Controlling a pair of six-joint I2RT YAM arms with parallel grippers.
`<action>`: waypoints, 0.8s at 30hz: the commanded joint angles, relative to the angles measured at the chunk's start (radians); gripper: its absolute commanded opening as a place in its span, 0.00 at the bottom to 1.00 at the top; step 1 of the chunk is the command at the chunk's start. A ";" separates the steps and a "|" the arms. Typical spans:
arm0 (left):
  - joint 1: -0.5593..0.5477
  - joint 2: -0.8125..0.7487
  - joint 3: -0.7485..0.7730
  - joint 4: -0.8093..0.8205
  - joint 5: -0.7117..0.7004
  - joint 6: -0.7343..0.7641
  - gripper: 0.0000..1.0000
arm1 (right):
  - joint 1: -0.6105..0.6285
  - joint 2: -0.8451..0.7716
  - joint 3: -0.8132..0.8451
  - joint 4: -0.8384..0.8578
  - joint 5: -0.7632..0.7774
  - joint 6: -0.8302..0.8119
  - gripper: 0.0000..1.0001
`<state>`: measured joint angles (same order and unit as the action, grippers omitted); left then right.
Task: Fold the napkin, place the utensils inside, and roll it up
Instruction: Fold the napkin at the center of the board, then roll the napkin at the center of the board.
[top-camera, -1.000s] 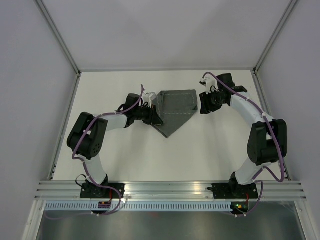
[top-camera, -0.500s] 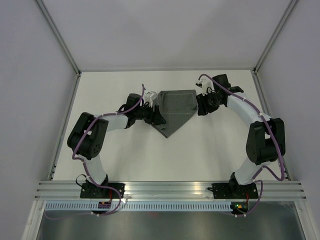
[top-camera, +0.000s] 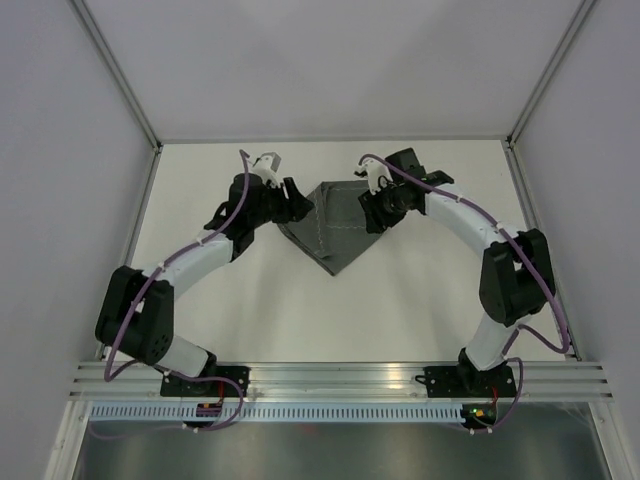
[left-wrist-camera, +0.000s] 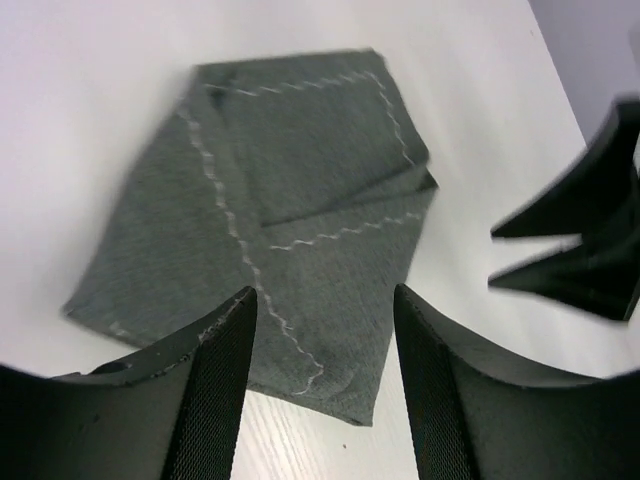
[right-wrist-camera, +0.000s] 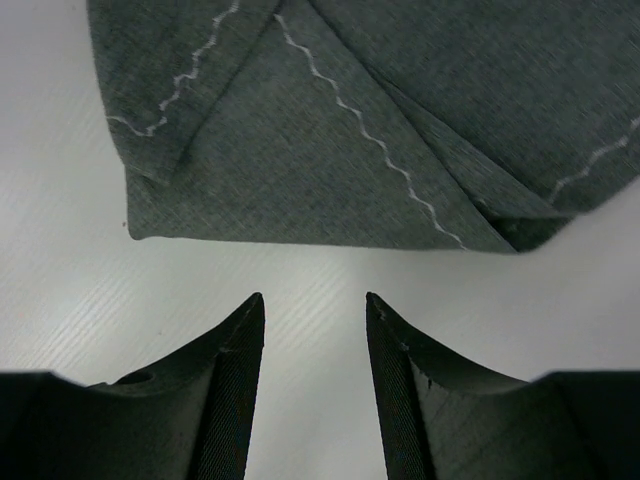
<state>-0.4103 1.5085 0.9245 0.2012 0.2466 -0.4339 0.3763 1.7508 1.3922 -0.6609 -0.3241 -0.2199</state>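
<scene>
The dark grey napkin (top-camera: 330, 232) lies folded into a pointed shape at the table's far middle, with pale zigzag stitching showing on overlapping flaps. My left gripper (top-camera: 297, 207) is open and empty at its left side. In the left wrist view the open gripper (left-wrist-camera: 325, 300) hovers over the napkin's (left-wrist-camera: 290, 190) near corner. My right gripper (top-camera: 373, 207) is open and empty at the napkin's right side. In the right wrist view the gripper (right-wrist-camera: 315, 300) is over bare table just short of the napkin's (right-wrist-camera: 330, 120) edge. No utensils show in any view.
The white table (top-camera: 400, 300) is bounded by a metal frame with grey walls on three sides. The right gripper's dark fingers (left-wrist-camera: 585, 235) show at the right of the left wrist view.
The left arm has swung up and back, so its gripper now comes at the napkin from the upper left. The right gripper has moved left to the napkin. The napkin's left side lies further left.
</scene>
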 joint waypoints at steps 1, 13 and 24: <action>0.039 -0.054 0.013 -0.246 -0.292 -0.196 0.61 | 0.101 0.044 0.063 0.029 0.077 0.037 0.51; 0.206 -0.310 -0.102 -0.328 -0.319 -0.287 0.71 | 0.404 0.216 0.191 0.159 0.474 0.045 0.50; 0.265 -0.330 -0.003 -0.367 -0.256 -0.253 0.75 | 0.515 0.338 0.249 0.227 0.648 0.065 0.57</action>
<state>-0.1646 1.1809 0.8875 -0.1436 -0.0566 -0.6838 0.8604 2.0785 1.5913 -0.4599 0.2058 -0.1707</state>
